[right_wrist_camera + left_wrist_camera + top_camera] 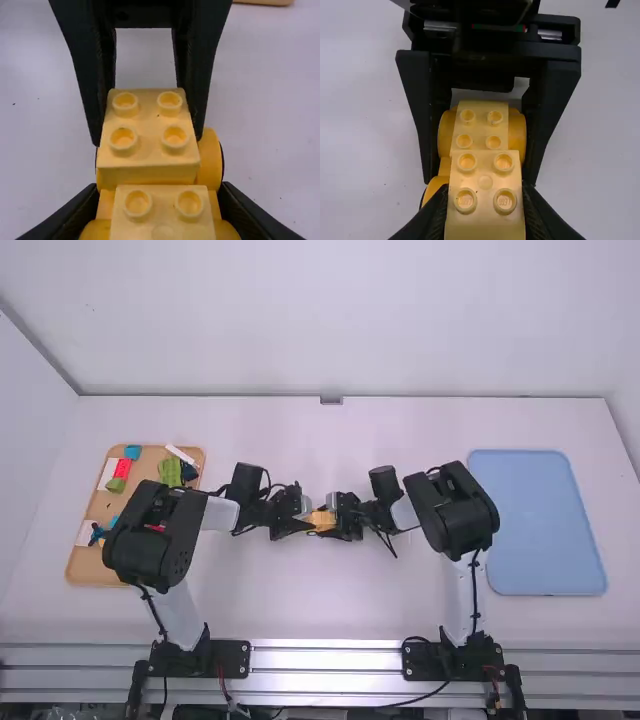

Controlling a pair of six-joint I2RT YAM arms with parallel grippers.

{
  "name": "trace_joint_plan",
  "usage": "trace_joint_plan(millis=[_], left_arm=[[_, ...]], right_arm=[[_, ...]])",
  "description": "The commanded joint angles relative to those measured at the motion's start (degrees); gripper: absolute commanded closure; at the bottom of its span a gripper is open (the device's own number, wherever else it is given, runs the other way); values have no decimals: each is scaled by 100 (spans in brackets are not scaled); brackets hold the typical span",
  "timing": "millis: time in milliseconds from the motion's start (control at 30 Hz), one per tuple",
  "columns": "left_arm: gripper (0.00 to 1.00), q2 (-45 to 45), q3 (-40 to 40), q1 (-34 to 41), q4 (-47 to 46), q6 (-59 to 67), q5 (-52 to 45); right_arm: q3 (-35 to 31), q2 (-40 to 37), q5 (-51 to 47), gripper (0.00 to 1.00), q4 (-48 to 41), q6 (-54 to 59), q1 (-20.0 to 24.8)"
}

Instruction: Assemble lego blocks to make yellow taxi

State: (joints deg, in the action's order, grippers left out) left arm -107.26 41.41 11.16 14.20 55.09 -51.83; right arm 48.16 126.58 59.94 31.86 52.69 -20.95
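A: Right, we're over the tabletop [250, 600], and the yellow build [322, 521] is in the middle, between the two arms!

B: Who has hold of it?

A: Both! The left gripper [311, 523] is closed on its left end, and the right gripper [340, 522] has the right end, a finger on either side of each.

B: And the build itself?

A: Two studded bricks on top, the left one [147, 125] standing higher than the right one [480, 127], with rounded yellow parts [516, 135] sticking out beside that right one.

B: What's out to the left of the build?

A: Well apart from it, the wooden tray [90, 565], partly behind the left arm! A red piece [122, 468], a green piece [170, 471], a blue piece [132, 452] and a white stick [180, 454] all lie farther from the camera than the build.

B: And to its right?

A: Well apart again, past the right arm: the blue tray [540, 520], lying flat!
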Motion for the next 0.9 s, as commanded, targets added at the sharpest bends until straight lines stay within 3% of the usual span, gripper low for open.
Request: trace_joint_plan(millis=[0, 867], left_arm=[[71, -44, 33, 15, -33, -24, 48], [69, -42, 85, 15, 101, 39, -249]], right_arm=[[61, 52, -129, 48, -212, 184, -9], [57, 52, -92, 44, -398, 291, -37]])
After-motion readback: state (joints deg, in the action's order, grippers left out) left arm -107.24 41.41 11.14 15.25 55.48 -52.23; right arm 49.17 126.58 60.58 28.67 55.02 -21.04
